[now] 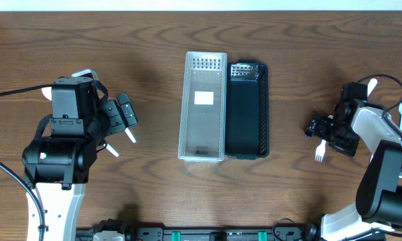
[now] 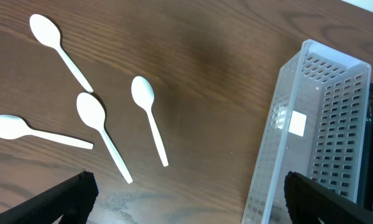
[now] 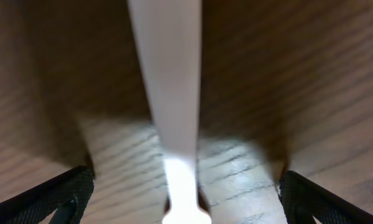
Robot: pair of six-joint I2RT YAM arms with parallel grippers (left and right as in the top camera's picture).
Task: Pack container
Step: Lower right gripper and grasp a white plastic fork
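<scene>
Open table (image 1: 154, 53) both sides of the clear bin (image 1: 202, 127) and black bin (image 1: 246, 114) (they touch); spoons (image 2: 90, 109) lie left.

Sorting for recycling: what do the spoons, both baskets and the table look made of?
Spoons: white plastic, apparently; thin, smooth, uniform.
Clear basket: translucent plastic, slotted walls.
Black basket: likely matte plastic, same slots.
Table: wood grain, possibly laminate; sheen.

Clear perforated plastic rectangular bin (image 1: 202, 106) upright at centre, long side touching black perforated plastic bin (image 1: 248, 110); four white plastic spoons (image 2: 102, 134) scattered left; white plastic fork (image 1: 319, 152) far right
</scene>
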